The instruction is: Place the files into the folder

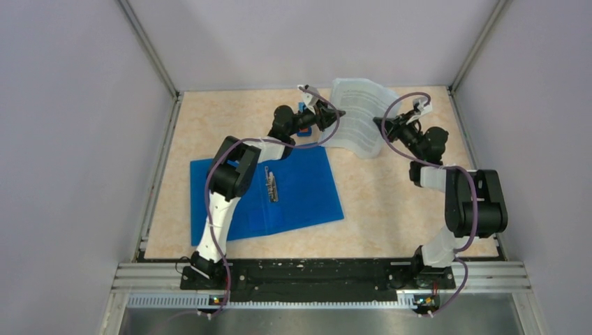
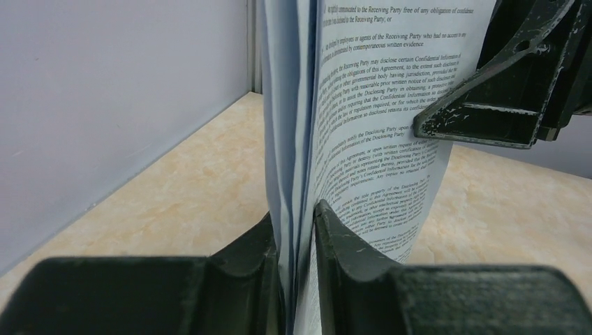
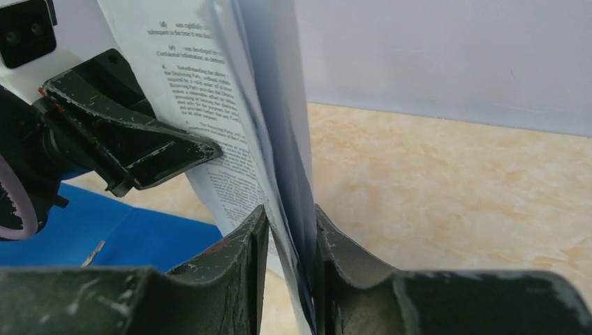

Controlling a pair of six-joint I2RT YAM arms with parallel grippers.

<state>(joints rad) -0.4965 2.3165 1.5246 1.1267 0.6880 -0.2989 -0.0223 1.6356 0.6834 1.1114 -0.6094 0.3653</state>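
The files (image 1: 358, 115), a thin stack of white printed sheets, are held off the table at the back, bowed between both grippers. My left gripper (image 1: 331, 117) is shut on their left edge; the sheets (image 2: 363, 132) stand pinched between its fingers (image 2: 342, 244). My right gripper (image 1: 381, 124) is shut on their right edge; the sheets (image 3: 230, 84) pass between its fingers (image 3: 328, 244). Each wrist view shows the other gripper clamped on the paper. The blue folder (image 1: 307, 188) lies open and flat on the table at left of centre, its metal clip (image 1: 271, 187) showing. It shows as a blue patch in the right wrist view (image 3: 139, 241).
A small blue-and-orange object (image 1: 304, 120) sits on the table behind the left wrist. Grey walls enclose the beige table (image 1: 391, 209) on left, back and right. The black rail (image 1: 307, 272) with both arm bases runs along the near edge.
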